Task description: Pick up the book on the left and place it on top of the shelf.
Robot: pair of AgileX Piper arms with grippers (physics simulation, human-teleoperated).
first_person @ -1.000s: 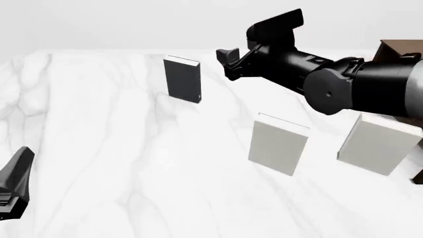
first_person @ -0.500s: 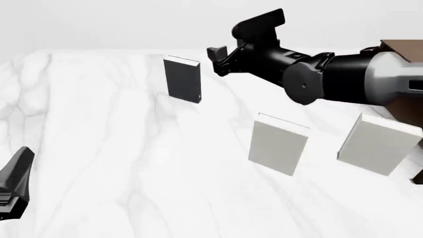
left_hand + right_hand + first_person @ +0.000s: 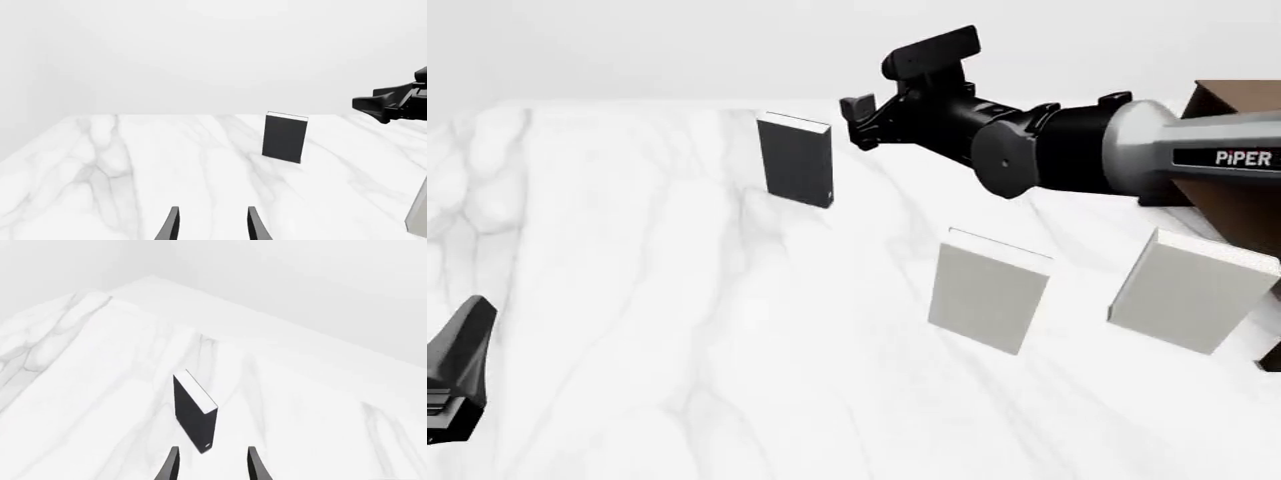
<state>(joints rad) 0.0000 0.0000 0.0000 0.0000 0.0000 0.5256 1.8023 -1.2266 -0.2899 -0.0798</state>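
Standing upright on the white marble-veined tabletop [image 3: 667, 330], the black hardcover book w/ white page edges [image 3: 795, 160] sits toward the far edge, left of centre, apart from everything else. Its page edges face up in the front view; nothing touches it.

The right tool [image 3: 857, 122] hangs in the air just beside the book's upper right side, above the tabletop, not touching it. In the right wrist view its two dark fingertips [image 3: 171, 465] stand apart w/ a moderate gap and nothing between them; the book [image 3: 195, 412] shows straight ahead past them, seen edge-on and from above.

The left tool [image 3: 457, 370] shows only as a dark tip near the tabletop's near-left corner, well apart from the book. In the left wrist view its fingertips [image 3: 171, 226] are likewise parted w/ a moderate gap, holding nothing; the book [image 3: 285, 137] stands far ahead toward the far edge, and the right tool [image 3: 380, 104] comes in from the side above the tabletop.

Two light grey upright books, one mid-tabletop [image 3: 989, 290] and one nearer the right edge [image 3: 1190, 290], stand well apart from the black one. The dark brown wooden shelf unit [image 3: 1241, 160] is partly visible at the right edge, behind the right arm.
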